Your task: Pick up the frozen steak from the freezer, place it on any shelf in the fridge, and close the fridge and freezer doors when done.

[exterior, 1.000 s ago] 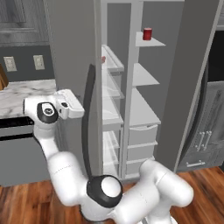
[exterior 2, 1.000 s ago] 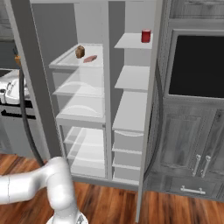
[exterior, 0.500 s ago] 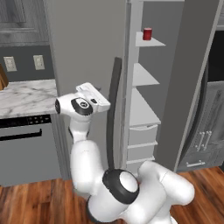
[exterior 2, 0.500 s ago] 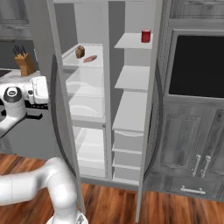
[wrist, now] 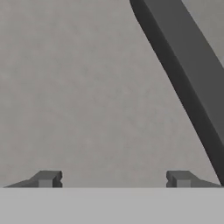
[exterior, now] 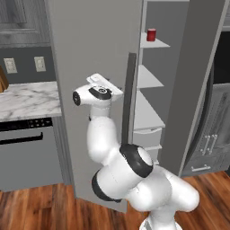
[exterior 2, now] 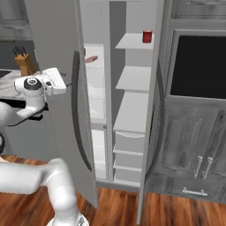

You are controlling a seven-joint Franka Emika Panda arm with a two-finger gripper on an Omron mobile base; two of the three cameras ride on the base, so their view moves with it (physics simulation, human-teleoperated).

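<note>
The wide fridge door (exterior: 90, 67) stands partly swung in front of the fridge, its long dark handle (exterior: 129, 99) upright beside my hand. My gripper (exterior: 117, 88) is open against the door's outer face, just left of the handle, holding nothing. In the hand view the gripper (wrist: 113, 179) faces the flat grey door (wrist: 87, 87) with the handle (wrist: 188, 74) running diagonally at the right. The frozen steak (exterior 2: 91, 58) lies on a clear fridge shelf (exterior 2: 95, 66), seen past the door edge. The freezer (exterior 2: 134, 79) is open, its narrow door (exterior 2: 152, 110) edge-on.
A red can (exterior: 151, 34) stands on the top freezer shelf. A marble counter (exterior: 27, 99) with an oven front below lies left of the unit, with a knife block (exterior 2: 24, 64) on it. A dark wall oven (exterior 2: 198, 66) and grey cabinets stand to the right.
The fridge door has swung further toward shut with my hand against it, and now hides most of the fridge shelves. My arm has moved right with the door.
</note>
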